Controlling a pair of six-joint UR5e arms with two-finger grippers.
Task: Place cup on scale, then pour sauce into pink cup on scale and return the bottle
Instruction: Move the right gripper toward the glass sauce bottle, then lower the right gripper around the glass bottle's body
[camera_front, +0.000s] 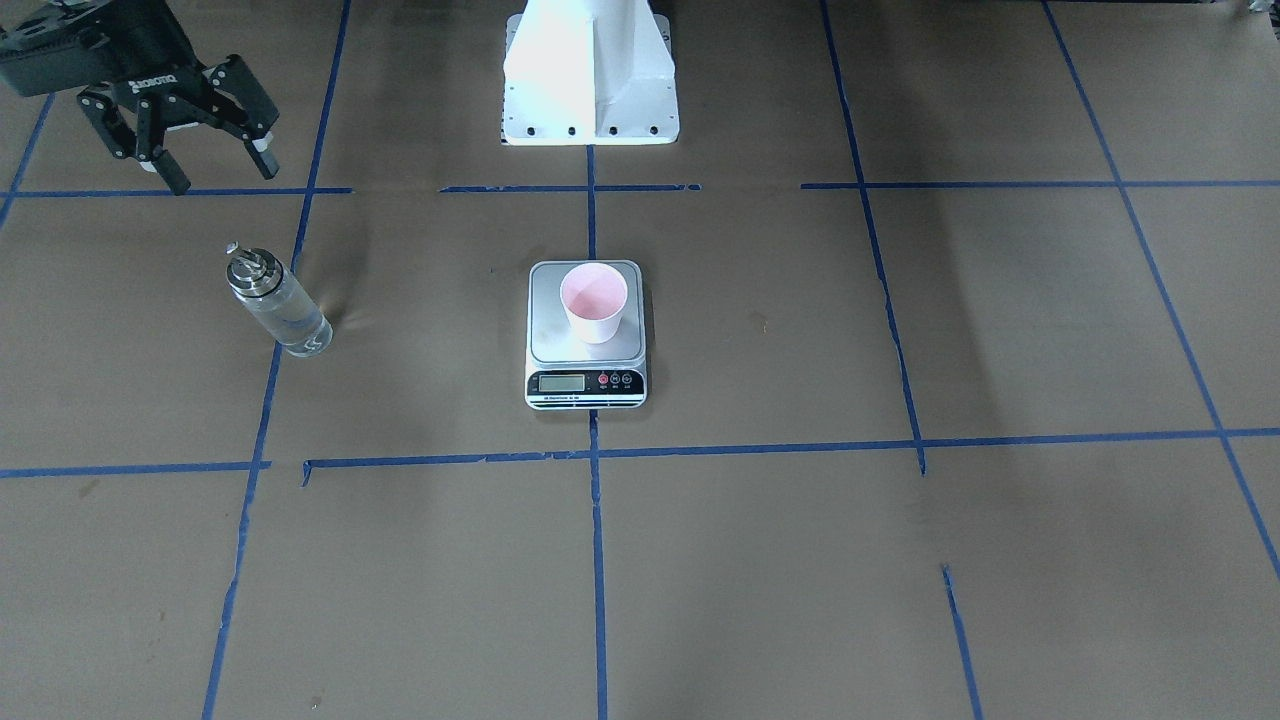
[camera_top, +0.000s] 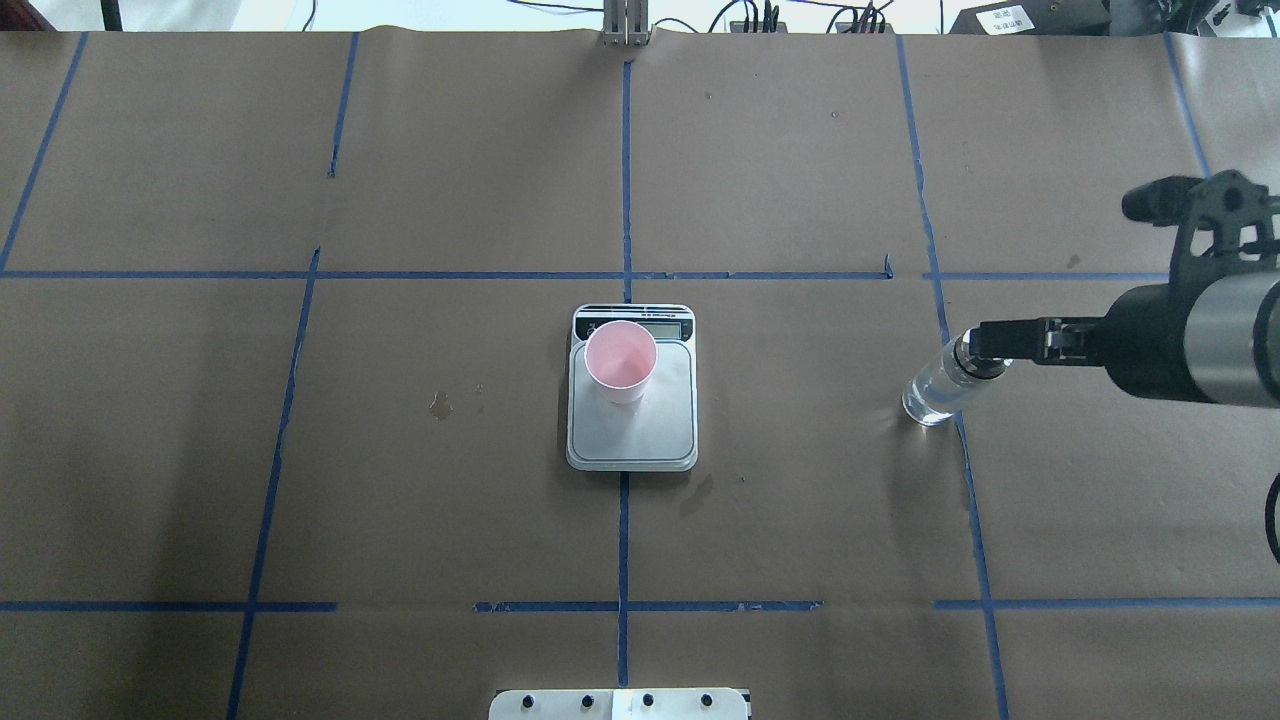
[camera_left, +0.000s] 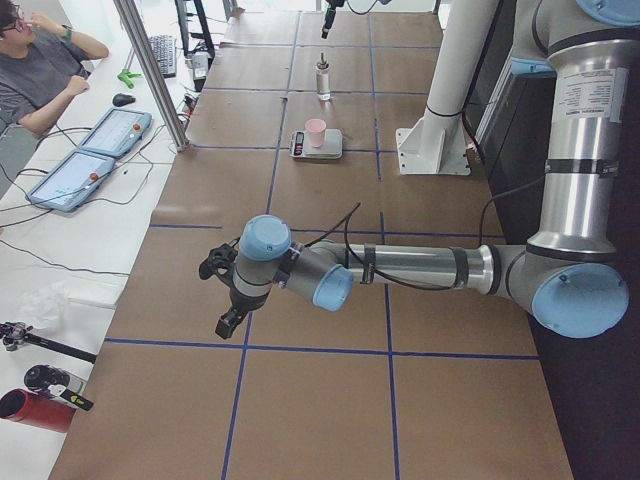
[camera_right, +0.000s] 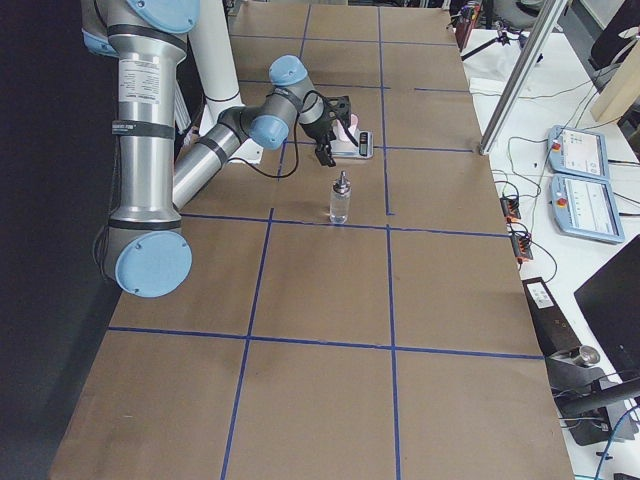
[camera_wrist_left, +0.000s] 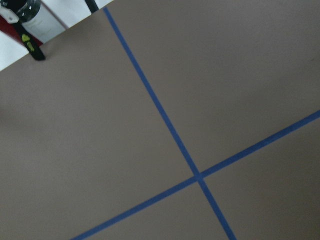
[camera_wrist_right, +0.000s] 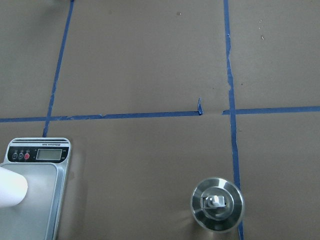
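The pink cup (camera_front: 594, 300) stands upright on the steel platform of the scale (camera_front: 586, 385), toward its display end. The clear glass bottle (camera_front: 280, 305) with a silver spout cap stands upright on the table, apart from the scale, with clear liquid inside. My right gripper (camera_front: 218, 170) hangs open and empty above the bottle, not touching it. The right wrist view looks down on the bottle cap (camera_wrist_right: 217, 204), with the scale (camera_wrist_right: 37, 155) and cup (camera_wrist_right: 10, 187) at its left edge. My left gripper (camera_left: 225, 295) shows only in the exterior left view, far from the scale; it is open.
The robot's white base (camera_front: 590, 75) stands behind the scale. Blue tape lines cross the brown paper table cover. An operator (camera_left: 40, 60) sits beside the table with tablets (camera_left: 90, 160). A red and black object (camera_left: 35, 410) lies off the table's end near the left arm.
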